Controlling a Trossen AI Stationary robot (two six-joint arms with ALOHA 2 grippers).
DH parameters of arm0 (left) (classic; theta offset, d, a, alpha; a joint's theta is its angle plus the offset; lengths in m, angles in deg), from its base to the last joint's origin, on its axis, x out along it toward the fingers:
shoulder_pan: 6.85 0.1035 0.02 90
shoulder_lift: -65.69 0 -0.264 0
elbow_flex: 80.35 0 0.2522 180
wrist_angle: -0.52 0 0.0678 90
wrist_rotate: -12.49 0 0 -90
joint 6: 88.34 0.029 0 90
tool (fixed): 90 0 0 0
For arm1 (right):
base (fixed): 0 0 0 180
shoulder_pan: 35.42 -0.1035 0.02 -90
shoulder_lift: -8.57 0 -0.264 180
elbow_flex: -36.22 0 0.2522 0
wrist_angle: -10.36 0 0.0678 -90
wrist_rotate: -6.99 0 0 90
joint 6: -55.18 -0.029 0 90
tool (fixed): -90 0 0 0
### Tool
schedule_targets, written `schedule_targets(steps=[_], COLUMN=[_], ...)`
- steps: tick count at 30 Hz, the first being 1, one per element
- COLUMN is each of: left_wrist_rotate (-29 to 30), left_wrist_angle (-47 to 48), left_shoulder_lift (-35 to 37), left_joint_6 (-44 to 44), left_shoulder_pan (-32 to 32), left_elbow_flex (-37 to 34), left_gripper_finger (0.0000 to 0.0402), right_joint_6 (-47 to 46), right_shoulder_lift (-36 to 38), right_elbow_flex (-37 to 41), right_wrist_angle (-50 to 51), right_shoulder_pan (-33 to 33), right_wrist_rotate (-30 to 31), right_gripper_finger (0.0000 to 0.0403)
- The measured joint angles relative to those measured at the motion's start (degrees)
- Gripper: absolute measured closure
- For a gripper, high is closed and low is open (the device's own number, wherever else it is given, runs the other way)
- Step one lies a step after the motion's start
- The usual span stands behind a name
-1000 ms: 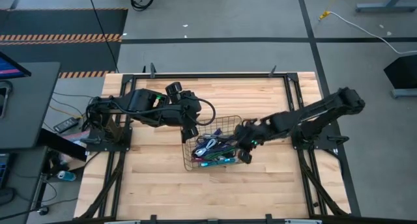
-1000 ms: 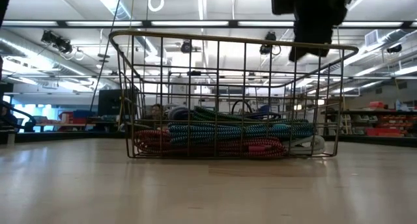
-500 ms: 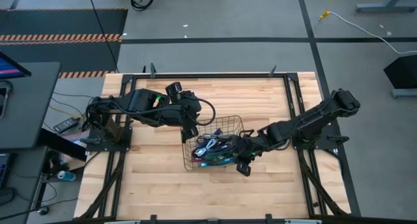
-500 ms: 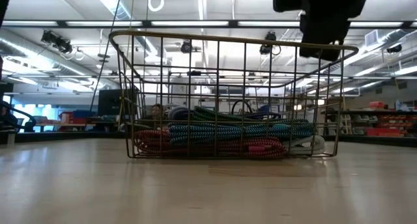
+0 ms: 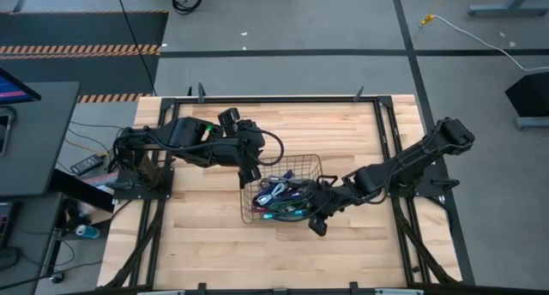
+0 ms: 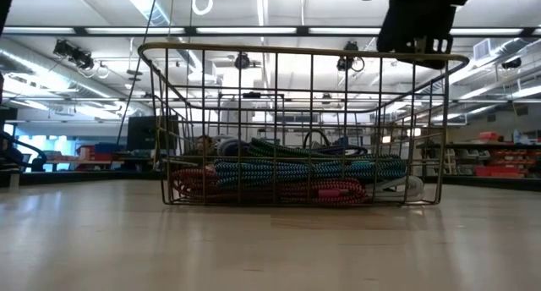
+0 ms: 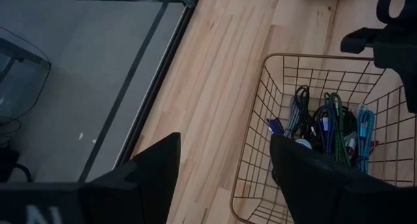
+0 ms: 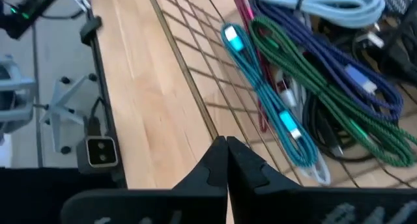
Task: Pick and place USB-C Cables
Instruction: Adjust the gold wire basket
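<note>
The USB-C cables (image 5: 280, 195) lie heaped inside a wire mesh basket (image 5: 254, 218) at the table's middle. Green, teal, maroon, dark blue and pale ones show in the right wrist view (image 8: 306, 68) and through the mesh in the low view (image 6: 287, 172). My right gripper (image 5: 315, 218) is at the basket's near right corner, shut at its rim. My left gripper (image 5: 249, 174) hovers open by the basket's far left corner. In its wrist view (image 7: 225, 165) its fingers straddle the basket wall (image 7: 259, 107). My right gripper (image 8: 226, 142) is shut on nothing at the basket's top rim wire (image 8: 195, 94) near the near right corner. Nothing is pinched between the two fingertips, which slant down from the table's right side. The basket stands on the table with its bottom down (image 6: 296, 203).
Bare wooden table lies all around the basket, with wide room on the near side (image 5: 257, 256). Black frame rails run along the table's edges (image 5: 283, 98). A desk with a monitor stands beyond the left edge (image 5: 26, 132).
My right gripper has travelled from over the basket's right side toward the near edge and a little left, down to the near right corner of the rim. The basket has shifted slightly in the low view. My left arm has kept still.
</note>
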Motion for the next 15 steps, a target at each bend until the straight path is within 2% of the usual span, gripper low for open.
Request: schedule_targets(steps=[7,10,15], left_wrist_rotate=[0.00,0.00,0.00], left_wrist_angle=[0.13,0.13,0.13], left_shoulder_lift=[0.00,0.00,0.00], left_joint_6=[-0.02,-0.03,-0.22], left_shoulder_pan=[0.00,0.00,0.00], left_elbow_flex=[0.00,0.00,0.00], left_gripper_finger=[0.0159,0.0159,0.0159], right_joint_6=[0.05,2.81,12.11], right_shoulder_lift=[0.00,0.00,0.00], right_elbow_flex=[0.00,0.00,0.00], right_wrist_angle=[-1.45,-1.46,-3.28], right_shoulder_pan=[-0.01,1.02,7.68], right_wrist_rotate=[3.01,6.52,2.99], right_gripper_finger=[0.0403,0.0403,0.0403])
